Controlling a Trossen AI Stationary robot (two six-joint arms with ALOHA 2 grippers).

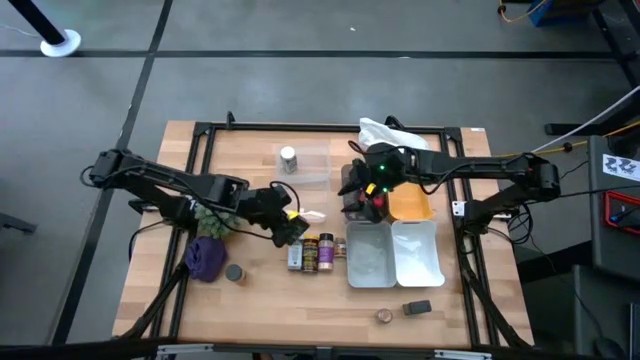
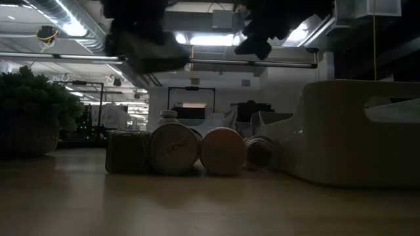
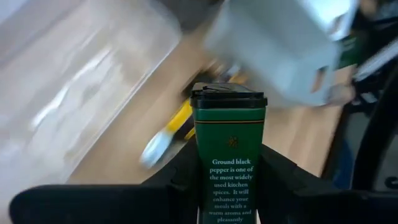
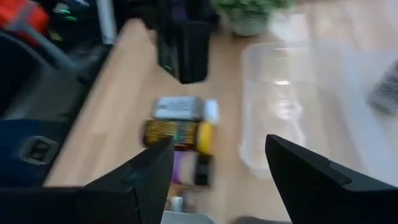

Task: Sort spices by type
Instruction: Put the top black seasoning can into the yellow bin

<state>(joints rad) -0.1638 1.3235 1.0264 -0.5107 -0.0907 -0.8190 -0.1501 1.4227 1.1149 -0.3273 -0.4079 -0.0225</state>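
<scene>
Wooden table top point(image 1: 260, 300) inside a dark frame, grey floor around it.

Left arm: reaching in from the left edge, extended toward the table's middle, wrist angled down. Left gripper point(image 1: 292, 226) holding a green black-pepper tin point(image 3: 228, 155). Tin seated between the fingers point(image 3: 174, 180) in the left wrist view, black lid pointing away from the wrist, long axis in line with the fingers, label facing the camera. Tin raised off the wood, above the row of jars.

Right arm: reaching in from the right edge, elbow near that edge, forearm running toward the middle. Right gripper point(image 4: 217, 162) about half open, fingers point(image 4: 311, 174) apart, nothing visible between them in the right wrist view. Positioned over the dark container beyond the grey tray point(image 1: 370, 262).

Jars point(image 1: 312, 252): lying on their sides in a short row just left of the grey tray, near the table's centre. One upright silver-capped jar point(image 1: 288, 158) near the far edge. Small round tin point(image 1: 234, 272) beside the purple cloth point(image 1: 206, 258). Dark rectangular tin point(image 1: 418, 308) and another round tin point(image 1: 384, 316) near the front edge.
</scene>
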